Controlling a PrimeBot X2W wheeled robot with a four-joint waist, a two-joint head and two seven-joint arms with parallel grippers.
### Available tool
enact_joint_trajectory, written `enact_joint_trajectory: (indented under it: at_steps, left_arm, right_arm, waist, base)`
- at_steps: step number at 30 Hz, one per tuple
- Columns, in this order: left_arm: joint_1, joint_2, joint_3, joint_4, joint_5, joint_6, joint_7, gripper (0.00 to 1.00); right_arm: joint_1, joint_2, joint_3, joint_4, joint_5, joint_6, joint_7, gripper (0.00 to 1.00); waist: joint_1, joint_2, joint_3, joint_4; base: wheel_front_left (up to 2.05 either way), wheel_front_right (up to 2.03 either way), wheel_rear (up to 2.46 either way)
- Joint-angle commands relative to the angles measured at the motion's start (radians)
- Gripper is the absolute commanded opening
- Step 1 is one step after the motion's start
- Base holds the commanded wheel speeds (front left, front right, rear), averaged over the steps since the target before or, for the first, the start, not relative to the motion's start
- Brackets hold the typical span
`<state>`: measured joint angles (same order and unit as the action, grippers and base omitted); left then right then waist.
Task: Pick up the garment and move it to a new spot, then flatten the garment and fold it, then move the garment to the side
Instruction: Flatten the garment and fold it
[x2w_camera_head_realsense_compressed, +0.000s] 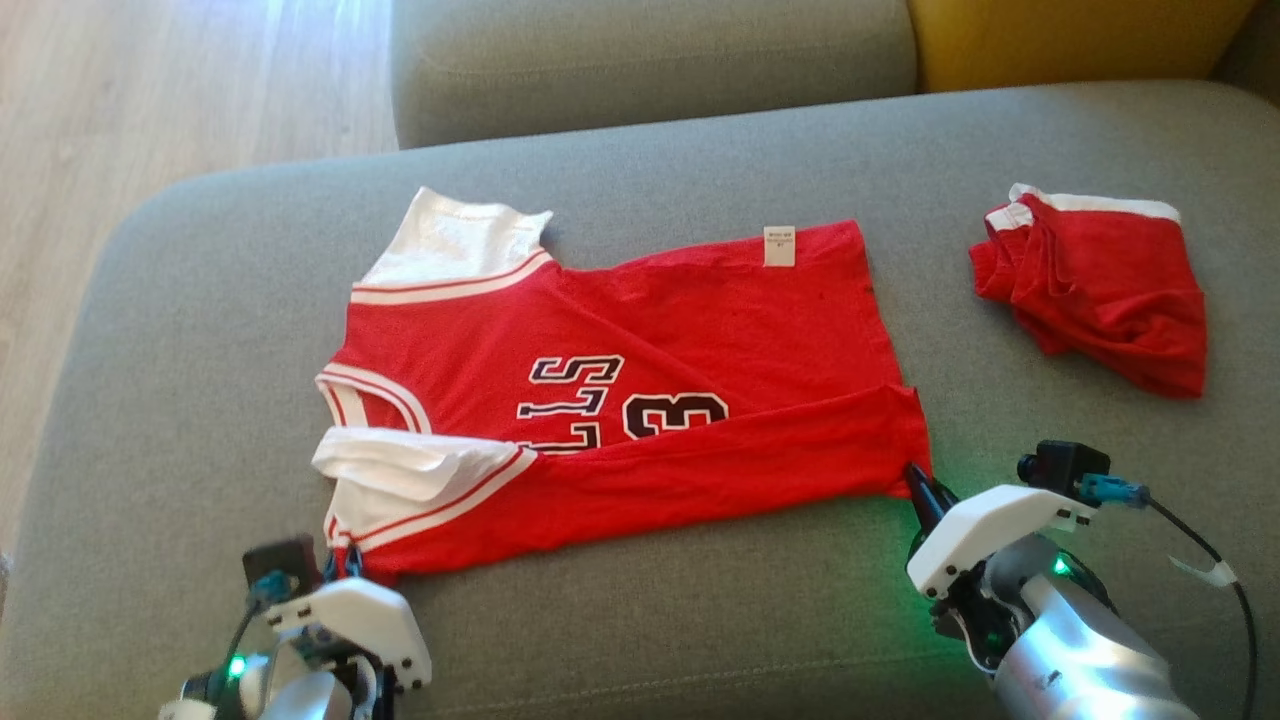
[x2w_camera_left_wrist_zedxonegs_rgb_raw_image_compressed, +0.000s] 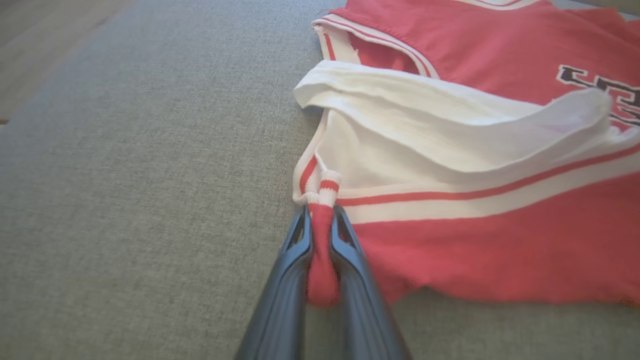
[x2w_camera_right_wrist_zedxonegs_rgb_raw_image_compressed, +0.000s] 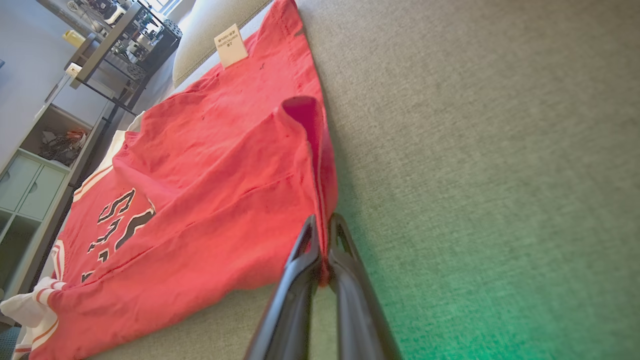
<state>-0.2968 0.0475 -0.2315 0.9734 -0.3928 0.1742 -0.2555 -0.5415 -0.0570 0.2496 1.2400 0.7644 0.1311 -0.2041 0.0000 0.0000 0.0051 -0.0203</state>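
Observation:
The garment (x2w_camera_head_realsense_compressed: 640, 390) is a red jersey with white sleeves and dark lettering, spread on the grey couch seat with its near long edge folded over. My left gripper (x2w_camera_head_realsense_compressed: 345, 565) is shut on the garment's near-left corner; in the left wrist view a bunch of red and white fabric (x2w_camera_left_wrist_zedxonegs_rgb_raw_image_compressed: 321, 240) is pinched between the dark fingers (x2w_camera_left_wrist_zedxonegs_rgb_raw_image_compressed: 292, 265). My right gripper (x2w_camera_head_realsense_compressed: 920, 485) is shut on the near-right hem corner; in the right wrist view the red hem (x2w_camera_right_wrist_zedxonegs_rgb_raw_image_compressed: 320, 200) runs up from between the closed fingers (x2w_camera_right_wrist_zedxonegs_rgb_raw_image_compressed: 300, 260).
A second red garment (x2w_camera_head_realsense_compressed: 1095, 285) lies crumpled on the seat at the right. The couch backrest (x2w_camera_head_realsense_compressed: 650, 60) and a yellow cushion (x2w_camera_head_realsense_compressed: 1070, 40) stand behind. Wooden floor (x2w_camera_head_realsense_compressed: 180, 90) lies past the seat's left edge. Shelving (x2w_camera_right_wrist_zedxonegs_rgb_raw_image_compressed: 45, 150) shows in the right wrist view.

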Motion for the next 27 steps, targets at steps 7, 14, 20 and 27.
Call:
enact_joint_trajectory:
  at_steps: [7, 14, 20, 27]
  left_arm:
    - [0.027, 0.056, -0.003, -0.057, 0.033, -0.004, -0.003, 0.0]
    - [0.084, 0.085, -0.013, -0.132, 0.034, -0.005, 0.0, 0.0]
    - [0.149, 0.118, -0.031, -0.226, 0.041, -0.005, 0.038, 0.0]
    - [0.243, 0.168, -0.037, -0.397, 0.035, -0.001, 0.105, 0.0]
  right_arm:
    - [-0.013, -0.005, 0.026, 0.001, -0.008, 0.0, 0.019, 0.0]
    - [0.037, -0.011, 0.037, -0.018, 0.008, 0.0, 0.089, 0.0]
    - [0.102, -0.019, 0.032, -0.068, 0.034, 0.0, 0.14, 0.0]
    - [0.176, -0.045, 0.019, -0.177, 0.038, 0.0, 0.171, 0.0]
  waist:
    - [0.0, 0.0, -0.043, -0.003]
    - [0.0, 0.0, -0.076, -0.015]
    - [0.0, 0.0, -0.096, -0.03]
    - [0.0, 0.0, -0.111, -0.054]
  base:
    - [0.0, 0.0, 0.0]
    - [0.0, 0.0, 0.0]
    - [0.0, 0.0, 0.0]
    - [0.0, 0.0, 0.0]
